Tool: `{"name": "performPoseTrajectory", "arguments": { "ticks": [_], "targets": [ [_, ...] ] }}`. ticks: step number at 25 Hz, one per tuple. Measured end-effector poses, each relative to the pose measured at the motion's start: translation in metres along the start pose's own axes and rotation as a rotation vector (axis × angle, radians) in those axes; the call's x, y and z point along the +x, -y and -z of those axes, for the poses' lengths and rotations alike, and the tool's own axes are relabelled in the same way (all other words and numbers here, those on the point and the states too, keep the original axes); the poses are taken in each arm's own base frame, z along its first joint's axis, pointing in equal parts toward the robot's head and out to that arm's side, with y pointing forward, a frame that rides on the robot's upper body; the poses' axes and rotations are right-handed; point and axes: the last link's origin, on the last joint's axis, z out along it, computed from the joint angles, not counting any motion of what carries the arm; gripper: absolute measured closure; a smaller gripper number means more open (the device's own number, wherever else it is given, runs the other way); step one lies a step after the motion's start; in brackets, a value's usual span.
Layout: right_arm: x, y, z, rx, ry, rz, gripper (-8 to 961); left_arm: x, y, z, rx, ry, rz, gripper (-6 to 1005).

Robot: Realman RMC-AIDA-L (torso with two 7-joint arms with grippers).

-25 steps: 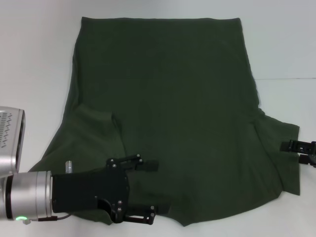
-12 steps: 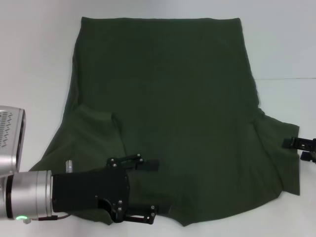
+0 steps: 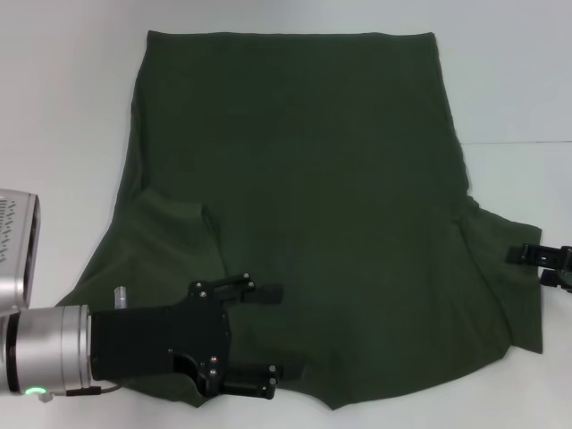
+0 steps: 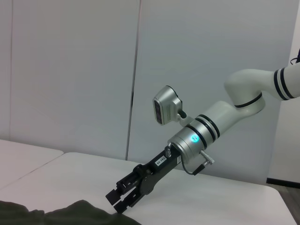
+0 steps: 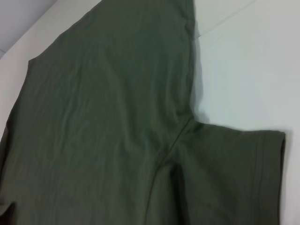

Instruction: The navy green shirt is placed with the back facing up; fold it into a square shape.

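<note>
The navy green shirt (image 3: 304, 179) lies spread flat on the white table (image 3: 63, 107), hem at the far side, sleeves toward me. My left gripper (image 3: 266, 336) hovers open over the near left part of the shirt, close to the left shoulder, one finger on each side of a stretch of cloth. At the right sleeve's outer edge my right gripper (image 3: 539, 265) is open. The left wrist view shows that right gripper (image 4: 121, 201) low over the table at the edge of the shirt (image 4: 70, 213). The right wrist view shows the shirt (image 5: 103, 117) body and sleeve.
White table surface surrounds the shirt on all sides. A seam line in the table (image 3: 518, 142) runs along the right. The left arm's silver wrist (image 3: 45, 362) covers the near left corner. Grey wall panels (image 4: 70, 70) stand behind the table.
My left gripper has shifted a little to the left and away from me over the cloth. The right gripper has crept slightly farther along the sleeve edge. The shirt has not moved.
</note>
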Motion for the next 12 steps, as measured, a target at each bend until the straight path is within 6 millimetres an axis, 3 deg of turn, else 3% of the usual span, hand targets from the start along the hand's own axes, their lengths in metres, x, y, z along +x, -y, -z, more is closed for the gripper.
{"name": "performPoseTrajectory", "arguments": {
  "ticks": [12],
  "targets": [
    [0.0007,0.0032,0.0033,0.005,-0.004,-0.003,62,0.0007,0.0006,0.0002,-0.001,0.002,-0.003,76]
  ]
}}
